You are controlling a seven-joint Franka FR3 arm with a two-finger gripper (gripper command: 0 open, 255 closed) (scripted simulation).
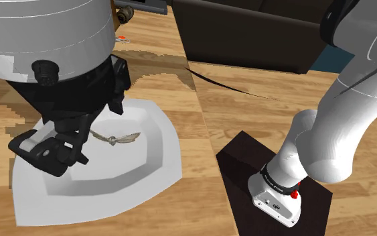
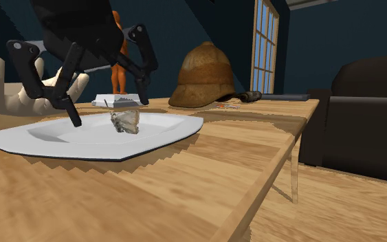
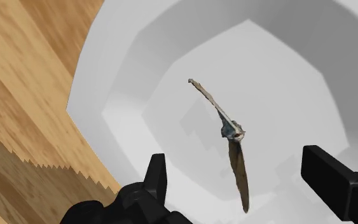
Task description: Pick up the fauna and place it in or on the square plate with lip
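The fauna (image 1: 115,139) is a small grey-brown creature with two thin wings spread wide. It lies in the well of the white square plate (image 1: 155,131), near the plate's middle. In the second exterior view the creature (image 2: 125,122) sits low inside the raised lip of the plate (image 2: 174,128).

My hand (image 1: 53,146) hangs just above the plate and is released, its black fingers spread wide. Along my wrist view the creature (image 3: 231,137) lies between my two fingers (image 3: 153,178), and neither of them touches it. One wing reaches away from my hand across the plate's floor (image 3: 285,76), and the other runs back toward my palm.

The plate rests on the wooden desk (image 1: 160,87), near one of its edges. My white arm (image 1: 344,114) rises from the dark stand (image 1: 237,164) at the shoulder view's lower right.

In the second exterior view a brown pith helmet (image 2: 209,75) stands farther back on the desk (image 2: 205,172). An orange figure (image 2: 118,65) stands on a white base (image 2: 119,100) behind the plate. A dark sofa (image 2: 363,117) sits at that view's right, below a tall window (image 2: 266,45).
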